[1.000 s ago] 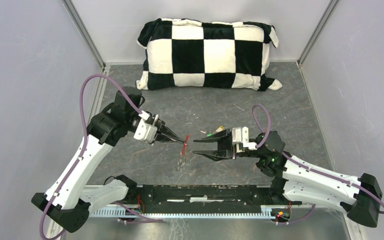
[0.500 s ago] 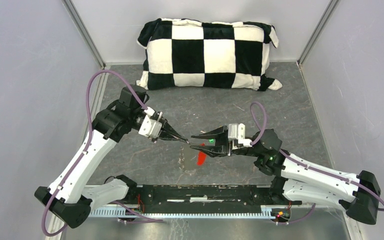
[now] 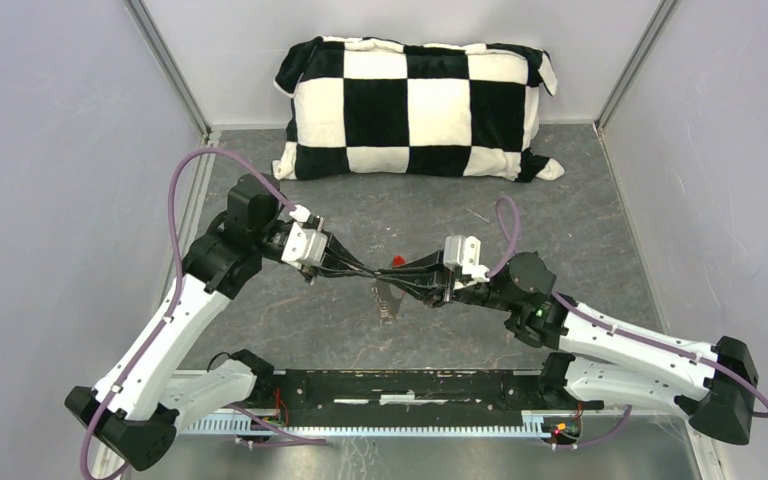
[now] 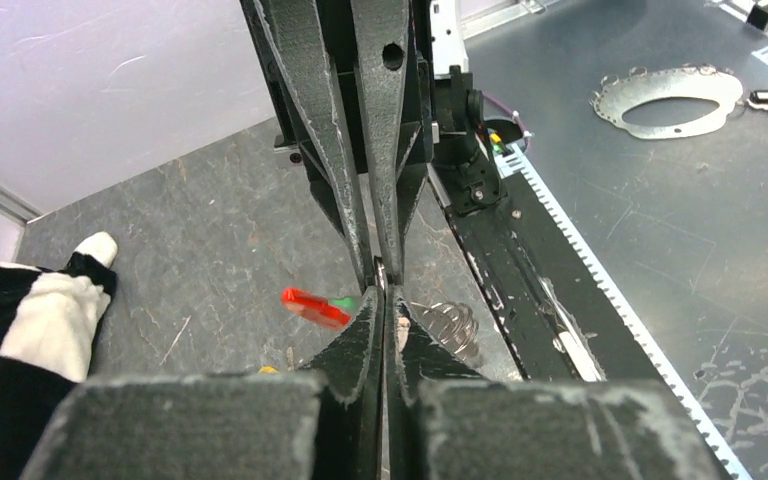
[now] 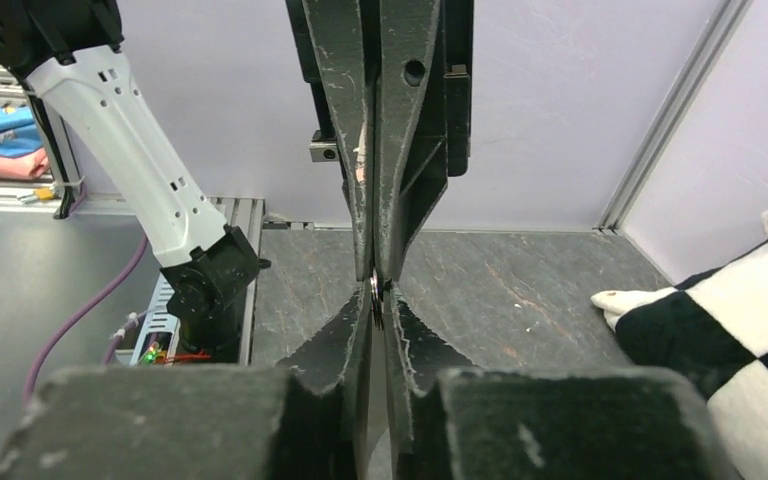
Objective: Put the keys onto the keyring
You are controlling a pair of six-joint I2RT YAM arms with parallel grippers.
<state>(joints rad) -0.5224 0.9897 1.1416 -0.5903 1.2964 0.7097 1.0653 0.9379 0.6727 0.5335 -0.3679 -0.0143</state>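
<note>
My left gripper (image 3: 370,278) and right gripper (image 3: 386,284) meet tip to tip above the middle of the floor. Both are shut. In the right wrist view a thin silver ring, the keyring (image 5: 374,296), is pinched edge-on between my right gripper's (image 5: 375,285) tips. In the left wrist view my left gripper (image 4: 382,290) is closed at the same spot. The keyring's red tag (image 4: 313,307) hangs just left of the tips, blurred, and its silver coils (image 4: 450,325) show to the right. The green key (image 4: 345,301) peeks out beside the tag. A yellow speck (image 4: 268,369), possibly the brass key, lies lower left.
A black-and-white checkered pillow (image 3: 415,105) lies against the back wall. Grey walls close in on both sides. The black rail (image 3: 410,388) with the arm bases runs along the near edge.
Both grippers have moved toward each other and now touch tip to tip. My right gripper, open a second ago, has shut. The red tag has swung up from below the tips.
</note>
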